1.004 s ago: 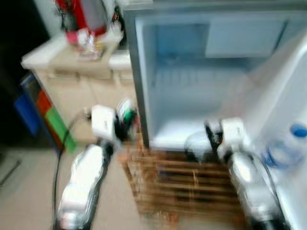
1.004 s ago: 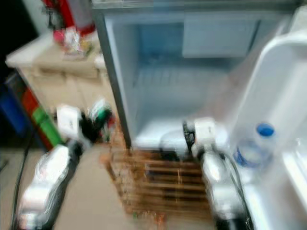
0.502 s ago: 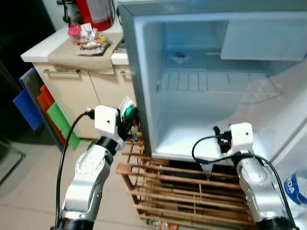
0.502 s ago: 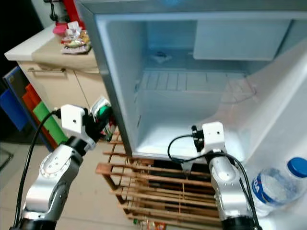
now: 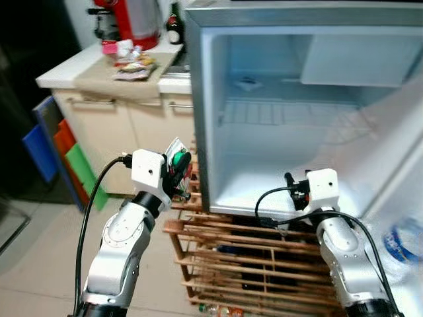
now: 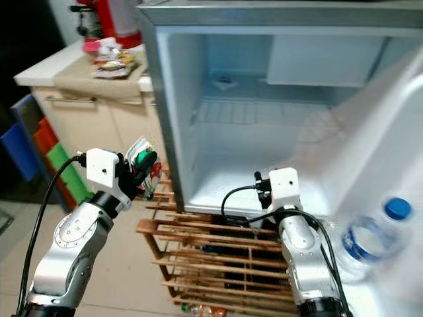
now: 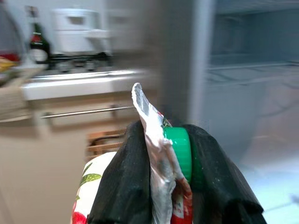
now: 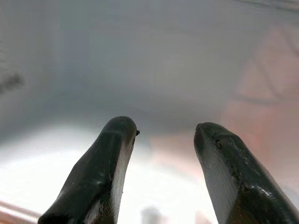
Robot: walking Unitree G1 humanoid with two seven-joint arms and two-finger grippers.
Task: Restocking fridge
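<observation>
The left pincer (image 7: 170, 186) is clenched on a green-capped, red-and-white printed pouch (image 7: 163, 158), held just left of the open white fridge (image 5: 205, 132), above the wooden slatted rack (image 5: 251, 264). The right pincer (image 8: 163, 172) hangs released, fingers apart, at the fridge's lower front edge. A clear plastic blue-capped water bottle (image 6: 370, 234) stands in the fridge door to the right.

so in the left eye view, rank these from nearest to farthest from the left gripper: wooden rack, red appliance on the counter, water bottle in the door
From the left gripper, shut on a green-capped pouch:
1. Wooden rack, just below and to its right, under the fridge.
2. Red appliance, far up on the counter at the back left.
3. Water bottle, far right, in the open door.
</observation>
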